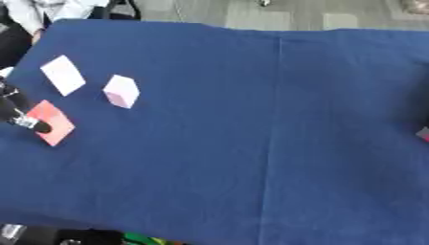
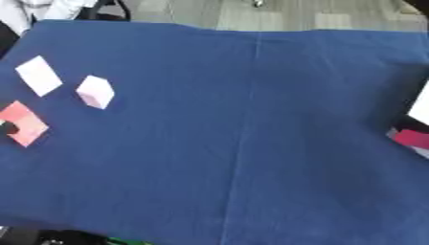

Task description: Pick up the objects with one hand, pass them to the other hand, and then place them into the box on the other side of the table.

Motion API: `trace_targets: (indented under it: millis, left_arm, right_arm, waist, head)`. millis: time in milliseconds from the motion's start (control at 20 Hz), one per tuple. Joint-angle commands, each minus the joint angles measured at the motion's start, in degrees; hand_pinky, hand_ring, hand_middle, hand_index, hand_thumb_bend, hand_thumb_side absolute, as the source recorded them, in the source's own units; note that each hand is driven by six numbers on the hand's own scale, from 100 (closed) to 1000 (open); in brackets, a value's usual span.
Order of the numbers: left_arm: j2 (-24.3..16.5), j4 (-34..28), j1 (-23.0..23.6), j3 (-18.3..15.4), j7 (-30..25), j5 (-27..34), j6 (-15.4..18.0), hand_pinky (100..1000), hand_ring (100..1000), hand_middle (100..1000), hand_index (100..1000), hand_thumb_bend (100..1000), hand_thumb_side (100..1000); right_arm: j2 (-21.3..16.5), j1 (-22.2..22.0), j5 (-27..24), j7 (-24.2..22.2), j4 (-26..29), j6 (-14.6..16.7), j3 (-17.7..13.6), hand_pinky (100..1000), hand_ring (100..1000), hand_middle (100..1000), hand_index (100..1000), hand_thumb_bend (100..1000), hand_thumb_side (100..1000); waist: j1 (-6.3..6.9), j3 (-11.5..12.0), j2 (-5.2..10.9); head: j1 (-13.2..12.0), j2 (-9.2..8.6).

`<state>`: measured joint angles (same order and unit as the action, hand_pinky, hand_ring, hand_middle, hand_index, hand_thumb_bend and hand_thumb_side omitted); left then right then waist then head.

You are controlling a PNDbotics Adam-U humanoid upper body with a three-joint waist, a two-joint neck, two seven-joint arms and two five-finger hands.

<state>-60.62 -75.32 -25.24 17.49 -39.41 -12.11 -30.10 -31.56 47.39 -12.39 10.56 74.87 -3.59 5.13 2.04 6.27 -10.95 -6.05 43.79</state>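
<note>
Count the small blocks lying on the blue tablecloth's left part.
3: a white block farthest back, a pale pink block just right of it, and a red block nearest, under the left robot hand.

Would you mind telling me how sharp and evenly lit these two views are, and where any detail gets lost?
Left eye view: soft all over, the left hand over the red block smeared; even light, no glare on the blue cloth. Right eye view: equally soft; the white block and pink block lack crisp edges, and the red and white shapes at the right edge are too blurred to identify.

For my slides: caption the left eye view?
Left hand hovers over red block beside two pale blocks on blue cloth.
</note>
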Motion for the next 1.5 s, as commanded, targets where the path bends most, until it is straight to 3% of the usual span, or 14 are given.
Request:
trace_targets:
  millis: [50,700,1050,1400,1500]
  left_arm:
    - [-1.1,0.59,-1.24,0.01,-1.66,-1.5,-2.2,912,896,815,840,839,384]
    - [1.22,3.52,-3.34,1.5,-2.27,-5.39,-2.23,903,892,803,829,832,399]
    - [1.35,3.93,-3.16,1.32,-2.26,-7.02,-0.57,892,883,789,815,812,414]
    - [1.53,3.87,-3.11,1.48,-3.04,-8.16,0.19,872,868,767,759,647,301]
    - [1.61,3.84,-3.13,1.43,-3.04,-8.41,0.04,866,864,761,739,628,317]
  right_arm:
    - [-1.35,1.04,0.26,-0.12,0.52,-0.02,-0.08,879,825,840,886,327,386]
    - [-1.35,0.73,0.38,-0.28,0.33,0.01,-0.02,880,825,845,886,325,389]
    - [-1.41,0.66,0.37,-0.36,0.28,0.08,0.02,881,827,845,886,323,389]
    - [-1.32,0.56,0.4,-0.43,0.24,0.1,0.07,881,828,845,886,309,397]
    - [-1.29,0.51,0.41,-0.41,0.2,0.1,0.05,881,829,845,886,309,397]
  waist:
    - [0.75,-0.07,1.29]
    - [0.76,-0.36,1.01]
    - [0.74,-0.3,1.0]
    - [0.64,-0.24,0.97]
    - [0.65,-0.23,0.95]
  head:
    - [-0.46,0.33]
    - [-1.09,0.33]
    - [-1.22,0.33]
    - [-1.36,0.33]
    - [-1.39,0.33]
